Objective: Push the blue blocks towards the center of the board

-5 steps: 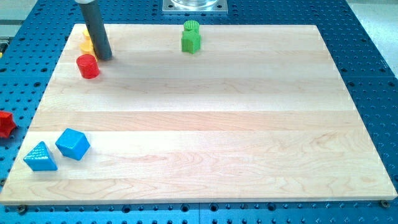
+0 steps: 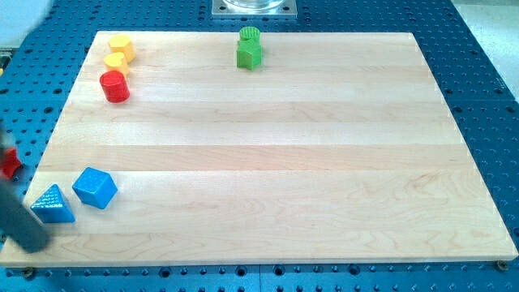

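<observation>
A blue cube [image 2: 95, 187] and a blue triangular block [image 2: 53, 204] lie close together near the board's bottom left corner. My rod shows blurred at the view's left edge, slanting down, with my tip [image 2: 32, 243] just below and left of the blue triangular block, near the board's corner. I cannot tell whether the tip touches the triangular block.
A red cylinder [image 2: 114, 86] and two yellow blocks [image 2: 119, 51] sit at the board's top left. A green block [image 2: 250, 48] stands at the top middle. A red block [image 2: 10, 162] lies off the wooden board [image 2: 276, 154] at the left, partly hidden by the rod.
My rod has swept from the top left, beside the red cylinder and yellow blocks, down to the bottom left corner next to the blue triangular block. No block has moved.
</observation>
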